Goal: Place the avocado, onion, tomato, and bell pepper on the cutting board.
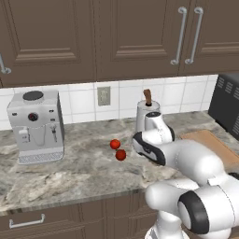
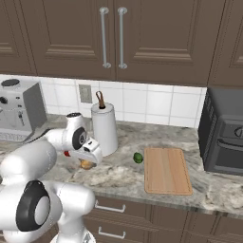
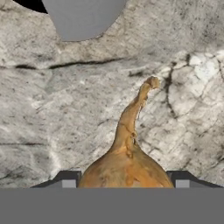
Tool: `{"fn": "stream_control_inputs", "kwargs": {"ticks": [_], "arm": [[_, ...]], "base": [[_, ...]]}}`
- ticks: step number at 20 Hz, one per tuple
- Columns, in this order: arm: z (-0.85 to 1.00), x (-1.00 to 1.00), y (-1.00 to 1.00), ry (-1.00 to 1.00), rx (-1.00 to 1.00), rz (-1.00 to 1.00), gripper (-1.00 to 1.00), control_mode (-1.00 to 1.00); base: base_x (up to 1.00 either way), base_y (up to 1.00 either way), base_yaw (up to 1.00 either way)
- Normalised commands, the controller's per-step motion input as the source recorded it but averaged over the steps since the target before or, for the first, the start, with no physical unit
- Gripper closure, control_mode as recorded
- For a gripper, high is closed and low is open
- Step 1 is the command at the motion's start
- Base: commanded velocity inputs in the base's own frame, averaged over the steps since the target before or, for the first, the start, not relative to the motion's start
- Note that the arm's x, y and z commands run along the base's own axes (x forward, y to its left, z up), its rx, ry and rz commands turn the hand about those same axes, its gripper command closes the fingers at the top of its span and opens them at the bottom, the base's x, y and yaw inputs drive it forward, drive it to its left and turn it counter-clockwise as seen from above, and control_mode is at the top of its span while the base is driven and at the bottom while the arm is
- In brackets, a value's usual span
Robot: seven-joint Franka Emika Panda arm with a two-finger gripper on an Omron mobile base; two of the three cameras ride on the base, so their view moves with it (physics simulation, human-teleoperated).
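Note:
The tan-yellow onion (image 3: 127, 168) sits between my fingertips, its curled stem pointing away over the marble counter. My gripper (image 3: 124, 181) is shut on the onion, both pads touching its sides. From the right base view the gripper (image 2: 88, 159) points down at the counter with the onion (image 2: 86, 164) under it, left of the paper towel roll. The dark green avocado (image 2: 138, 157) lies just left of the wooden cutting board (image 2: 167, 171), which is bare. Two red round items (image 1: 115, 144) (image 1: 121, 155) lie on the counter left of my hand.
A paper towel holder (image 2: 104, 128) stands right behind my hand. A coffee machine (image 1: 36, 126) is at the far left, and a dark toaster oven (image 2: 223, 135) stands right of the board. Wall cabinets hang above.

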Motion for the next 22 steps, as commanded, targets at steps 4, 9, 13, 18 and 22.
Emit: {"fn": "stream_control_inputs", "kwargs": {"ticks": [4,9,13,18,22], "arm": [[0.24,0.01,-0.7,0.07,0.01,-0.07,1.0,-1.0],[0.32,0.0,-0.7,0.04,0.02,-0.06,1.0,-1.0],[0.35,0.0,-0.74,0.02,0.04,-0.05,1.0,-1.0],[0.17,0.01,-0.77,0.01,0.05,-0.04,1.0,-1.0],[0.05,0.04,-0.68,0.0,0.06,-0.02,1.0,-1.0]], "base": [[0.0,0.0,0.0],[0.0,0.0,0.0],[0.0,0.0,0.0],[0.0,0.0,0.0],[0.0,0.0,0.0]]}}
